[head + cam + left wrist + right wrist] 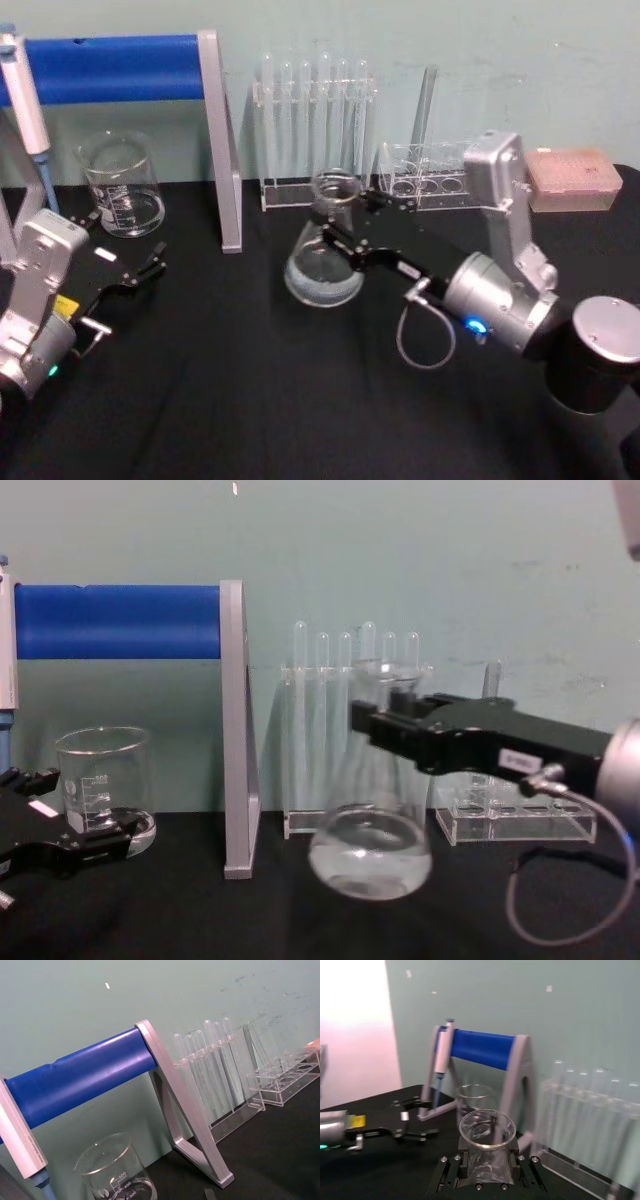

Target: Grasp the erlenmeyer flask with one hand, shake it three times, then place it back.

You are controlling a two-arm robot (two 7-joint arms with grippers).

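right end effector (pixel 345 222) clamped on erlenmeyer flask (pixel 322 272) neck, flask tilted; left end effector (pixel 140 272) parked, spread.

A glass beaker (pixel 122 190) is seen beneath the blue-barred stand (pixel 110 67); a test-tube rack (pixel 315 100) and a pink box (pixel 572 178) are set to its right.

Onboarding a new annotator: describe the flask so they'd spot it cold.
Start at the blue-barred stand by the back wall; right of it stands a test-tube rack. In front of that rack is the flask, gripped at its neck by the right pincer, while the left pincer idles far left. Unlike the squat straight-walled beaker, it's a cone: wide round base, narrow flared neck.
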